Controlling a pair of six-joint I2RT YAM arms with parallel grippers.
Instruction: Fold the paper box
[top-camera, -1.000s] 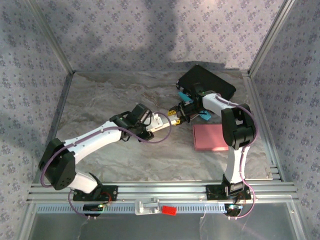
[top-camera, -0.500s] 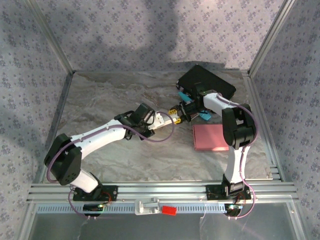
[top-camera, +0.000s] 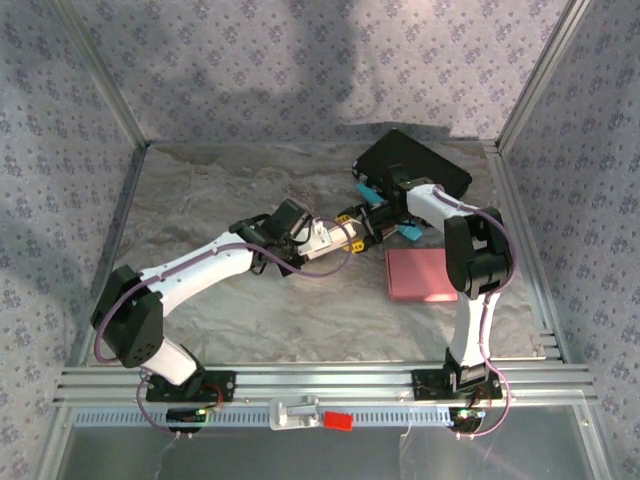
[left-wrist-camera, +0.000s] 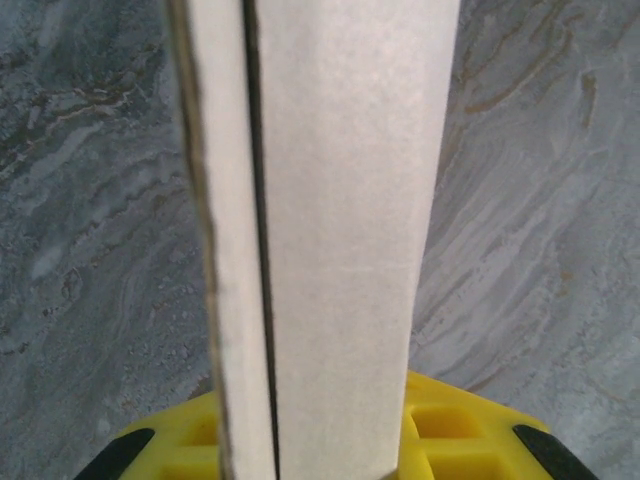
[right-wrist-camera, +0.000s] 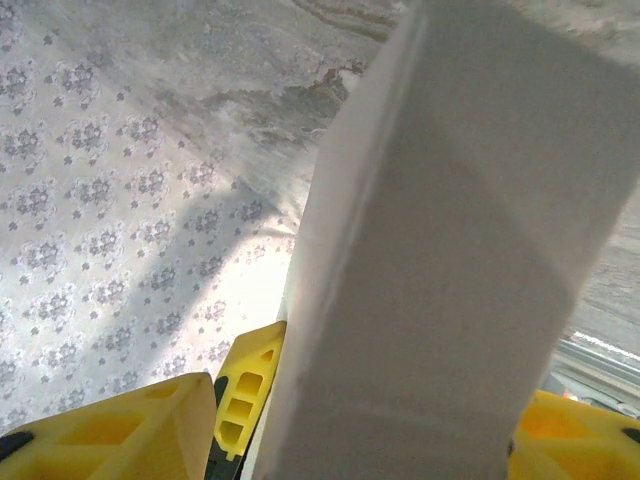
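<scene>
The white paper box (top-camera: 322, 239) hangs above the middle of the table between both grippers. My left gripper (top-camera: 337, 241) comes in from the left and is shut on the flattened box (left-wrist-camera: 340, 230), whose seam shows as a dark slit, with a yellow finger (left-wrist-camera: 460, 430) on each side. My right gripper (top-camera: 360, 224) reaches in from the right and stands open around the box's other end (right-wrist-camera: 450, 260). Its left finger (right-wrist-camera: 100, 430) is apart from the cardboard.
A pink flat box (top-camera: 420, 274) lies right of centre beside the right arm. At the back right a black case (top-camera: 415, 163) sits with teal pieces (top-camera: 408, 232) near it. Patterned cloth walls and metal frame posts ring the marble table (top-camera: 200, 190).
The left gripper has closed on the box and moved it slightly right toward the right gripper. The right gripper's jaws have widened, letting go of the box.
</scene>
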